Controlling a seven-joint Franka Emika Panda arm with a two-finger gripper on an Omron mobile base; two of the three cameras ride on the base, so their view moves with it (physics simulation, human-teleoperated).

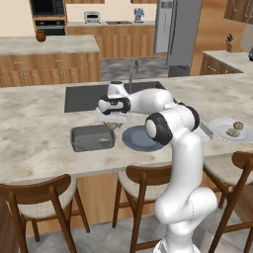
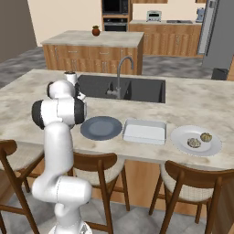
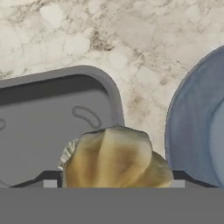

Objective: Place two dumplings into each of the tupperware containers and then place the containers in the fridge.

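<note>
tall grey steel fridge (image 1: 175, 32) stands at the back of the kitchen, well apart from the marble counter (image 1: 34, 138) the arm works over. dark sink (image 2: 137, 89) with faucet (image 2: 119, 75) is set in the counter behind the work spot.

dark grey tupperware container (image 1: 92, 137) sits on the counter left of the round blue-grey plate (image 1: 140, 139), just beside it, with one dumpling inside (image 1: 103, 141). in the hand view the container's rounded corner (image 3: 65, 109) fills the left and the plate rim (image 3: 192, 131) the right, marble between them.

second tupperware container, whitish (image 2: 144, 130), lies right of the blue-grey plate in the right base view, looks empty. white plate (image 2: 195, 140) further right holds two dumplings (image 2: 199, 140).

gripper (image 1: 115, 122) hangs low over the gap between dark container and blue-grey plate. fingers spread wide around a tan dumpling (image 3: 116, 158), which sits between the tips, over the container's near corner edge.
</note>
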